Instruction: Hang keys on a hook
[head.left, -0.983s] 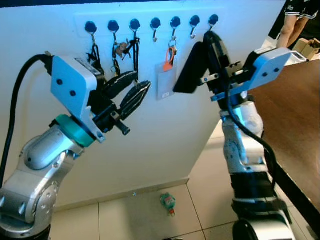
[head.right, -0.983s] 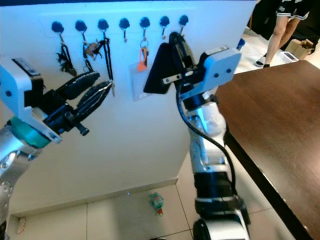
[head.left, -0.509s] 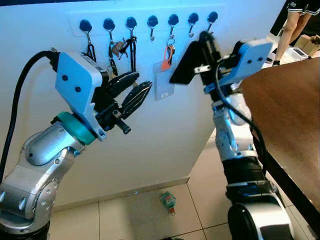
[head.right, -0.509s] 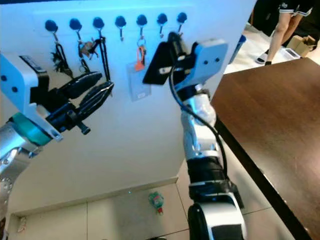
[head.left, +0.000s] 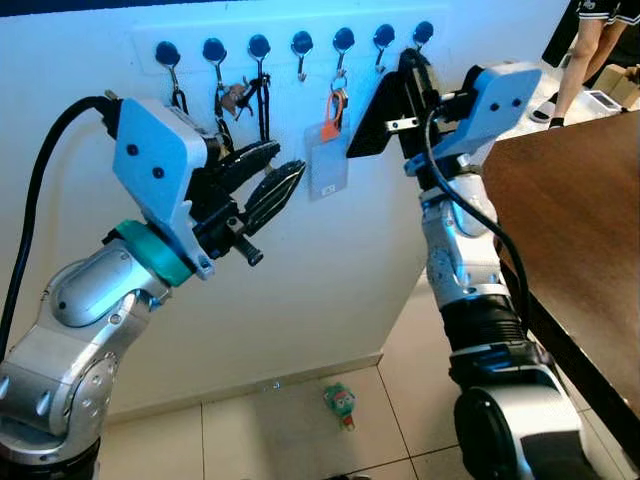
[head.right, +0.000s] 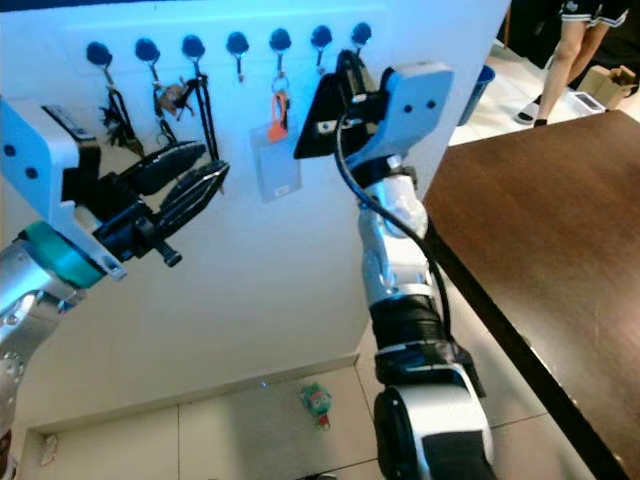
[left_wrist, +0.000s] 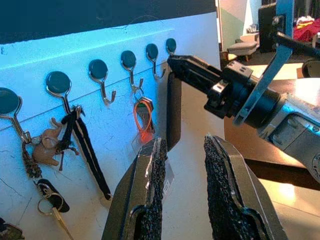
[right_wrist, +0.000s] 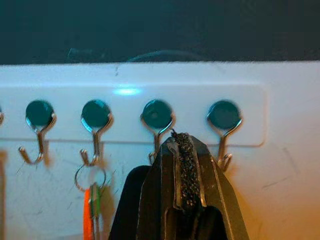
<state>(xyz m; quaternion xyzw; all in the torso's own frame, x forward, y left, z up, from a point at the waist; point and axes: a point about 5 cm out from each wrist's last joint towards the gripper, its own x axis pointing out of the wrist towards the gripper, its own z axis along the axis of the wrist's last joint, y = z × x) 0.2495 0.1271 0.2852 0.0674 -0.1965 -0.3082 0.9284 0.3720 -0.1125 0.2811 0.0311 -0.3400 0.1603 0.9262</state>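
The right gripper (right_wrist: 182, 150), fingers pinched together on a black fob (head.left: 372, 120), sits just under the second-from-last hook (right_wrist: 156, 122), the nearer arm, while the left gripper (left_wrist: 182, 165) hovers slightly parted.

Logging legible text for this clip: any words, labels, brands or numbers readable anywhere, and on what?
No text can be read in these pictures.
Card sleeve hanging from a hook on an orange loop: a small dark mark near its lower edge, too small to read.
Green packet on the floor tiles: print too small and blurred to read.
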